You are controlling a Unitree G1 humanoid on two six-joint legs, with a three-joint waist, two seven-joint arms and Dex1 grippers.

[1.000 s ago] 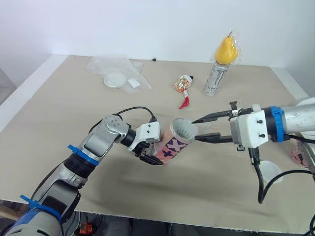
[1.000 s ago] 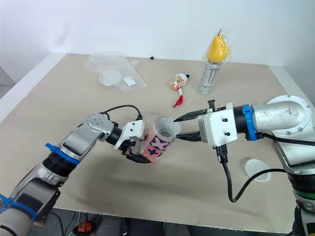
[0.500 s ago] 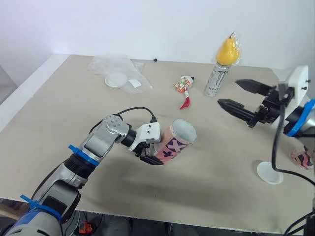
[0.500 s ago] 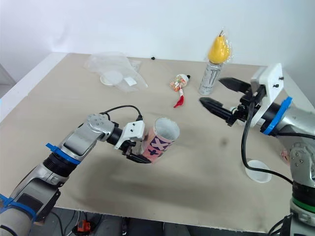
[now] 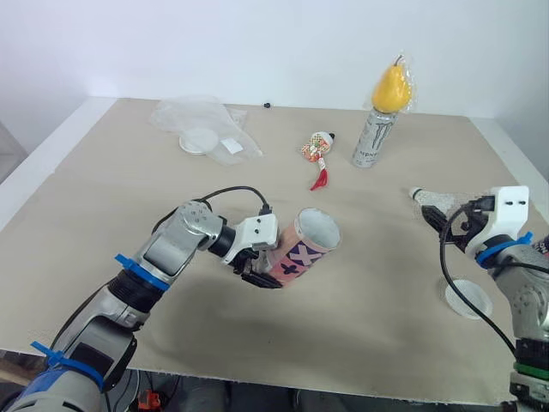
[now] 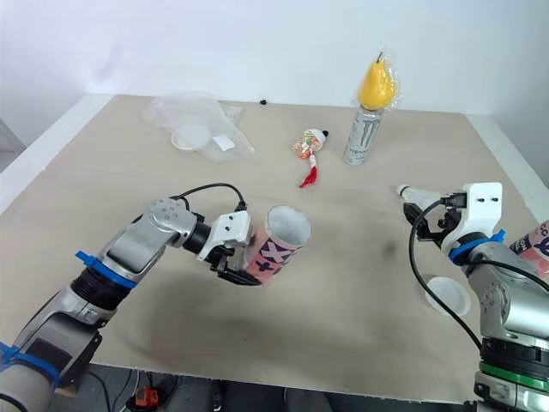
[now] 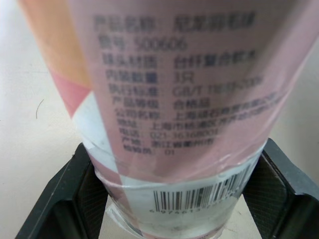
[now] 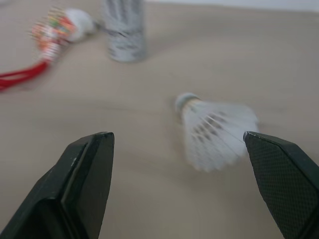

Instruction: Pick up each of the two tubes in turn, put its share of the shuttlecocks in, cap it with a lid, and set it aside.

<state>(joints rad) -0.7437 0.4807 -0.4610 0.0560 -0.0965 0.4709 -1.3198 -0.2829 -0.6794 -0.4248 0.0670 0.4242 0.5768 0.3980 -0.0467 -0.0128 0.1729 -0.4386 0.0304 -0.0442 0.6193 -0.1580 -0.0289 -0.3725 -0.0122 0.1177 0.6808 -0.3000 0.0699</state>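
Observation:
My left gripper [image 5: 260, 261] is shut on the lower end of a pink tube [image 5: 304, 245], which tilts with its open mouth toward the right. In the left wrist view the tube [image 7: 169, 99] sits between the two black pads. A white shuttlecock [image 5: 431, 199] lies on the table at the right. My right gripper [image 5: 444, 223] hovers just beside it, open; the right wrist view has the shuttlecock [image 8: 217, 129] lying ahead between the spread fingers. A white lid [image 5: 468, 299] rests near the right front. A second pink tube [image 6: 533, 240] pokes in at the right edge.
A drink can [image 5: 371, 137] with a yellow pear [image 5: 391, 86] on top stands at the back. A red and white trinket [image 5: 320, 154] lies to its left. A clear plastic bag [image 5: 214, 120] holding another lid [image 5: 199, 140] lies at the back left.
My right gripper has drawn back from the tube's mouth, swung right and come down beside the shuttlecock on the table. The left gripper and tube have stayed put.

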